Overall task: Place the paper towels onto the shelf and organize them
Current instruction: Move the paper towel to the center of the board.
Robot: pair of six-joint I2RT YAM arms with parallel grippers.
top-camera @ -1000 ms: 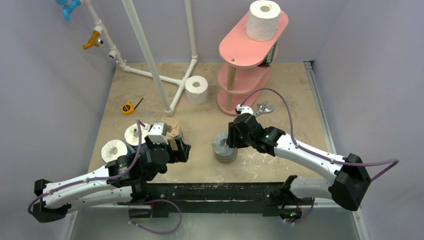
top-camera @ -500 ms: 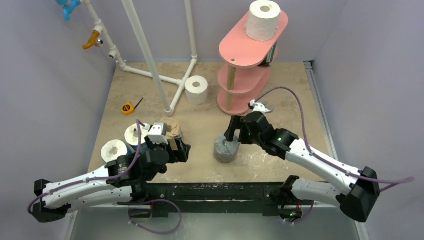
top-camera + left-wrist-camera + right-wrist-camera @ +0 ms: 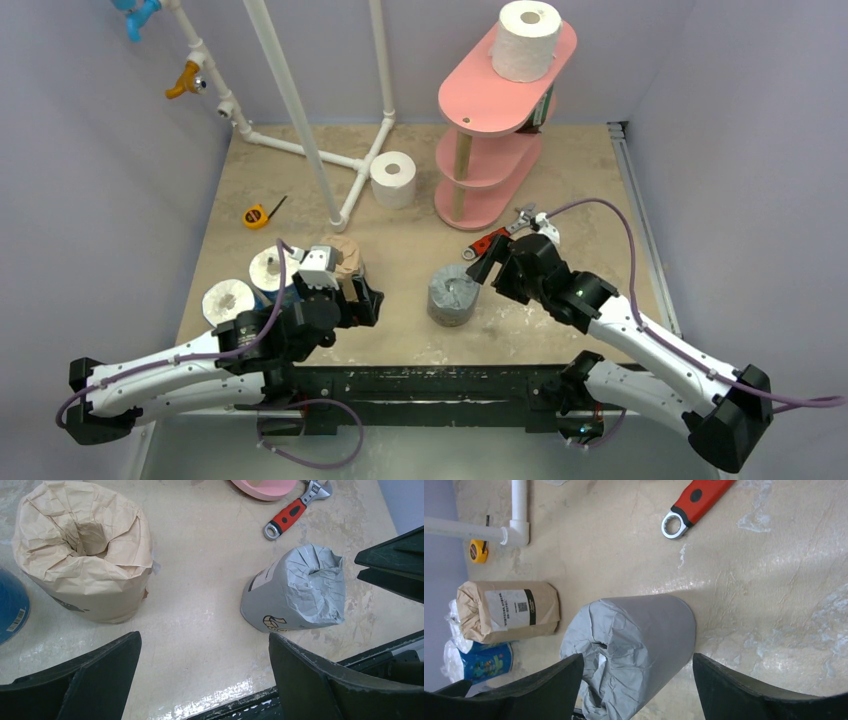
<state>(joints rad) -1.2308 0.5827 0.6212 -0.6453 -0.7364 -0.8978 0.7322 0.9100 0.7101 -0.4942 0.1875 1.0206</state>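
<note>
Wrench (image 3: 488, 242) lies between grey roll (image 3: 452, 295) and shelf (image 3: 478, 105), seemingly touching neither

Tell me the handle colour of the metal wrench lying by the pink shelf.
Red handle on the metal wrench; the right wrist view shows it best.

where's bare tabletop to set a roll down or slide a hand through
Open: between the tan roll and grey roll, and the strip right of the shelf. Crowded: the near-left rolls, and by the wrench at the shelf's foot.

Nothing legible (label (image 3: 509, 611) on tan roll (image 3: 544, 610) blurred).
</note>
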